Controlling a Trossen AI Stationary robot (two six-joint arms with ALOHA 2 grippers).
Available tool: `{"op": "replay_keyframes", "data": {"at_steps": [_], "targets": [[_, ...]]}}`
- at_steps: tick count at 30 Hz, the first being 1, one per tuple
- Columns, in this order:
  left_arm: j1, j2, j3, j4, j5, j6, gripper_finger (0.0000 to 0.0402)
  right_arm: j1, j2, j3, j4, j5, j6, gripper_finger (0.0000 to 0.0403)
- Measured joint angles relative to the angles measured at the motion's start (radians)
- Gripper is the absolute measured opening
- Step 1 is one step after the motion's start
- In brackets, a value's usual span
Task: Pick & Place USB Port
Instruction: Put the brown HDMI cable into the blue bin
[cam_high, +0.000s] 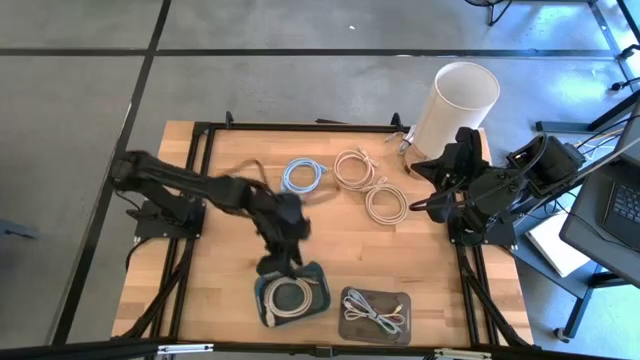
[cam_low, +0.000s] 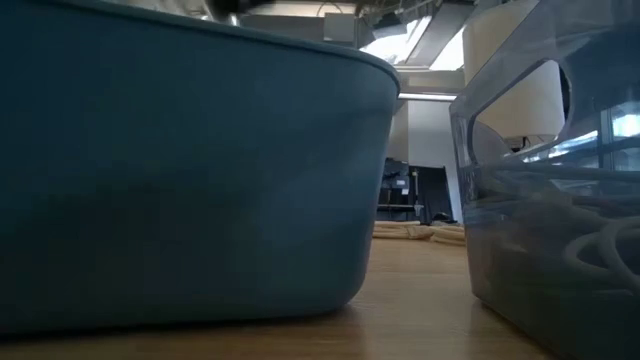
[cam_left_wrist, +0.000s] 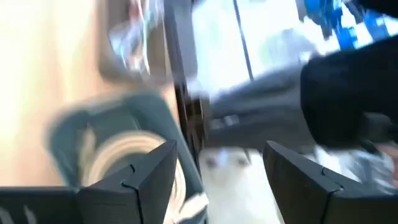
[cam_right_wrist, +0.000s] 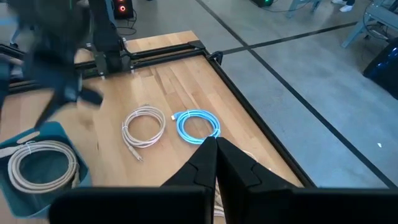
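The high view looks straight down on the whole wooden worktop (cam_high: 230, 190), the low view sits at worktop height hard against the teal plastic tray (cam_low: 190, 180), shared with both wrist views.

Grey concrete floor (cam_high: 330, 25), crossed by dark seam lines. Wooden table (cam_high: 225, 240), black-framed. White cylindrical lamp (cam_high: 455, 100) at its far corner. Laptop (cam_high: 612, 210) on stand, right. Bright ceiling lights (cam_low: 420, 45).

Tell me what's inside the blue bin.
The blue bin holds one coiled beige cable. The open left pincer overhangs its rim, hiding that corner; nothing else shows.
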Motion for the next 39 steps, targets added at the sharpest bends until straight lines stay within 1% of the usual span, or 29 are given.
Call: {"op": "replay_keyframes", "data": {"at_steps": [3, 5, 7, 8, 11, 15, 16, 17, 18, 19, 21, 23, 25, 26, 29, 30, 32, 35, 39], "targets": [[0.018, -0.094, 0.055, -0.009, -0.118, 0.043, 0.0233, 0.0, 0.0, 0.0, 0.0, 0.0, 0.0, 0.0012], [0.021, -0.157, 0.067, -0.011, -0.238, 0.105, 0.0233, 0.0, 0.0, 0.0, 0.0, 0.0, 0.003, 0.0012], [0.014, -0.216, 0.065, -0.025, -0.424, 0.192, 0.0233, 0.0, 0.0, 0.0, 0.001, 0.0, 0.003, 0.0012], [0.006, -0.239, 0.062, -0.047, -0.535, 0.243, 0.0233, 0.0, 0.0, 0.0, 0.002, -0.002, 0.003, 0.0012], [-0.016, -0.276, 0.06, -0.169, -0.857, 0.34, 0.0233, 0.0, 0.0, 0.0, 0.005, -0.01, 0.004, 0.0012], [-0.002, -0.273, 0.06, -0.335, -1.243, 0.369, 0.0233, 0.0, 0.0, 0.0, 0.011, -0.011, 0.006, 0.0012], [0.008, -0.265, 0.06, -0.375, -1.309, 0.334, 0.0233, 0.0, 0.0, 0.0, 0.011, -0.01, 0.006, 0.0012], [0.023, -0.255, 0.06, -0.42, -1.34, 0.285, 0.0233, 0.0, 0.0, 0.0, 0.011, -0.011, 0.006, 0.0012], [0.041, -0.243, 0.06, -0.466, -1.336, 0.238, 0.0233, 0.0, 0.0, 0.0, 0.011, -0.013, 0.006, 0.0012], [0.063, -0.228, 0.059, -0.511, -1.299, 0.196, 0.0233, 0.0, 0.0, 0.0, 0.011, -0.016, 0.006, 0.0012], [0.111, -0.2, 0.038, -0.572, -1.18, 0.138, 0.0233, 0.0, 0.0, 0.0, 0.011, -0.018, 0.006, 0.0012], [0.148, -0.173, -0.026, -0.588, -1.085, 0.137, 0.0233, 0.0, 0.0, 0.0, 0.011, -0.018, 0.005, 0.0012], [0.178, -0.153, -0.1, -0.569, -0.98, 0.161, 0.0233, 0.0, 0.0, 0.0, 0.011, -0.018, 0.003, 0.0012], [0.192, -0.143, -0.139, -0.551, -0.911, 0.171, 0.0233, 0.0, 0.0, 0.0, 0.011, -0.018, 0.003, 0.0012], [0.22, -0.118, -0.247, -0.461, -0.727, 0.188, 0.0233, 0.0, 0.0, 0.0, 0.011, -0.024, 0.0, 0.0012], [0.223, -0.114, -0.276, -0.427, -0.689, 0.194, 0.0233, 0.0, 0.0, 0.0, 0.011, -0.032, -0.001, 0.0012], [0.223, -0.111, -0.326, -0.348, -0.636, 0.221, 0.0233, 0.0, 0.0, 0.0, 0.01, -0.041, -0.001, 0.0012], [0.221, -0.111, -0.379, -0.26, -0.603, 0.265, 0.0233, 0.0, 0.0, 0.0, 0.01, -0.041, -0.001, 0.0012], [0.22, -0.107, -0.422, -0.212, -0.525, 0.324, 0.0233, 0.0, 0.0, 0.0, 0.01, -0.041, -0.002, 0.0012]]}}
